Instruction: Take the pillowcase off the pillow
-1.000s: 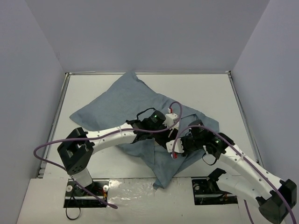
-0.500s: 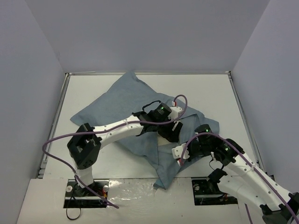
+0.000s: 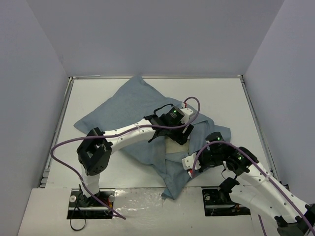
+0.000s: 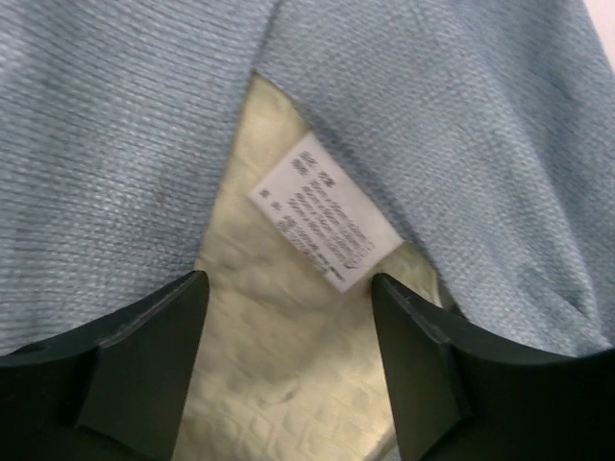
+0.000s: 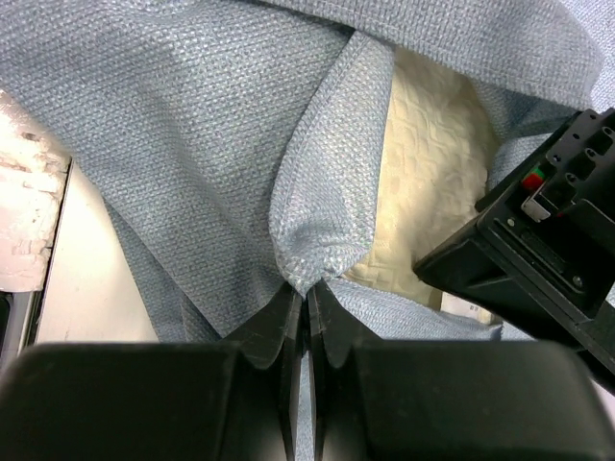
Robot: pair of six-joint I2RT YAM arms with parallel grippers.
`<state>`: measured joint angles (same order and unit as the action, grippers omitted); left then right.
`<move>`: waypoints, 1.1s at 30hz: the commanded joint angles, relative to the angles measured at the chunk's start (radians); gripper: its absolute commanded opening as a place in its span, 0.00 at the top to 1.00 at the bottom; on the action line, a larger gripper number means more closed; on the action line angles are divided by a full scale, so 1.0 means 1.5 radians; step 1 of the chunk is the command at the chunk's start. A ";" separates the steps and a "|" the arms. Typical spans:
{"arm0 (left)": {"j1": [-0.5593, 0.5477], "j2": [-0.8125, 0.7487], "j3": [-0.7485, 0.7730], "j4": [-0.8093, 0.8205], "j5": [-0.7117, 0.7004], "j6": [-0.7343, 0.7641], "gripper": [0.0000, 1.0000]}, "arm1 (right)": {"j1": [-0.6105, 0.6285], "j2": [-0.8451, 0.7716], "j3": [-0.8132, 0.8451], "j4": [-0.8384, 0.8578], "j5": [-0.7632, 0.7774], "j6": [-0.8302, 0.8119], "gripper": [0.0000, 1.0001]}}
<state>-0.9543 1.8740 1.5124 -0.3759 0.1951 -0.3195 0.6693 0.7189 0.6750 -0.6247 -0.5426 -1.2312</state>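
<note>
Left end effector (image 4: 283,331) has advanced, fingers spread, over the exposed cream-white quilted pillow (image 4: 279,384), toward the far edge of the desk (image 3: 221,98). Right end effector (image 5: 306,293) pinches a fold of the blue-grey woven pillowcase (image 3: 123,105). Advisable: seize pillow, not cloth or white label (image 4: 325,223). Most of the pillow is hidden; layers pinched indeterminable.

On table (image 3: 221,98), pillowcase (image 3: 123,108) around pillow (image 3: 173,146), bared at near-right mouth beneath left gripper (image 3: 181,136), with right gripper (image 3: 190,164) just in front.
</note>
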 commanded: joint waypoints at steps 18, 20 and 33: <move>-0.028 0.039 -0.090 0.095 -0.019 -0.008 0.77 | 0.002 0.015 0.001 0.033 0.029 0.050 1.00; -0.021 0.007 -0.115 0.101 -0.020 -0.009 0.90 | -0.001 0.019 0.000 0.035 0.039 0.050 1.00; 0.098 -0.361 -0.323 0.089 -0.025 -0.020 0.98 | -0.098 0.055 0.001 0.060 0.074 0.037 1.00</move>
<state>-0.8295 1.4582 1.0428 -0.1543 0.1852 -0.3527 0.5907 0.7708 0.6750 -0.5259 -0.4805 -1.1683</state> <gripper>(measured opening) 0.058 0.004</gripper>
